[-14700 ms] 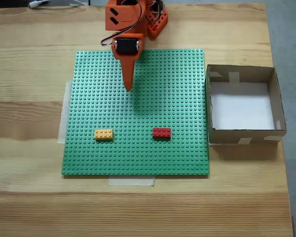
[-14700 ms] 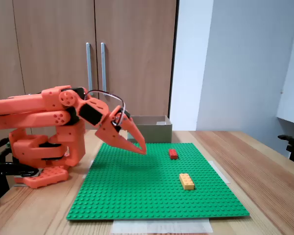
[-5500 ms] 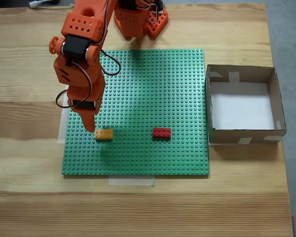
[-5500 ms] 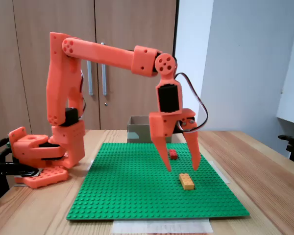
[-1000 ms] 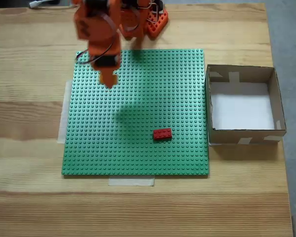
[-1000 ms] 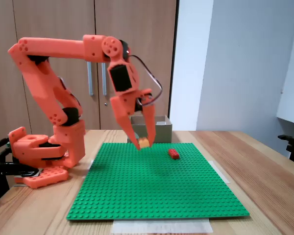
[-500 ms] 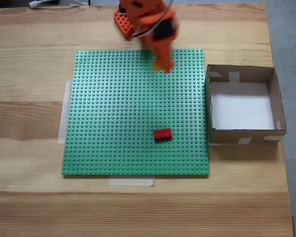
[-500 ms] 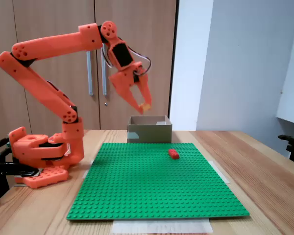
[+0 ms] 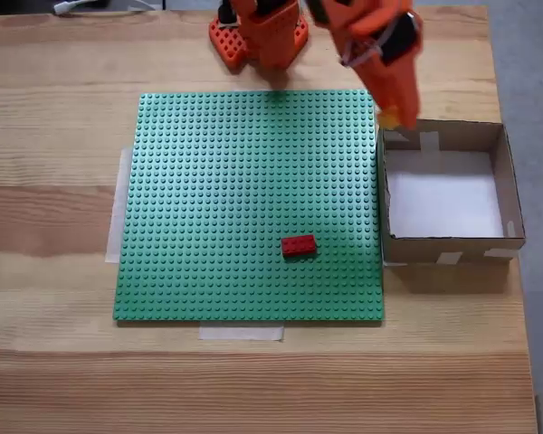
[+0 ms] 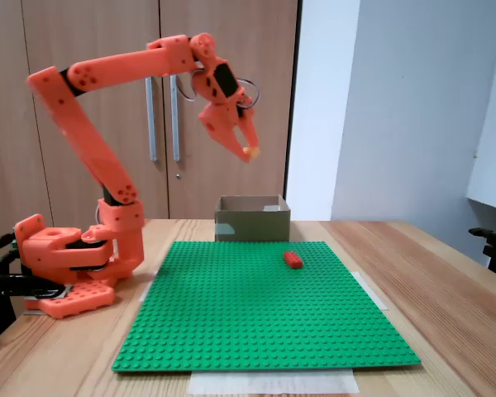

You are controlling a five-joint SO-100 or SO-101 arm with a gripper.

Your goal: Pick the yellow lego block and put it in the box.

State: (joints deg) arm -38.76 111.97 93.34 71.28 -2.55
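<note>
The carry is the step in hand. The gripper (image 9: 391, 116) is clenched on the yellow lego block (image 9: 388, 117), held high in the air at its fingertips, as the side-on fixed view shows (image 10: 250, 152). In the top-down fixed view the fingertips hang over the corner of the box (image 9: 505, 185) nearest the arm's base (image 9: 258, 36), just at the wall and not yet clearly over the white floor.

The next move, as I judge it, calls for carrying the block further out past that wall, toward the middle of the box, then lowering somewhat and parting the fingers; a release here could land the block on the rim or the green baseplate (image 9: 208, 199).

Only a small yellow patch of the block peeks out between the fingers in both fixed views, so its long axis and which way it points cannot be told.

The red lego brick (image 9: 298, 245) lies on the baseplate well below and away from the gripper, turned slightly from how it first lay.
</note>
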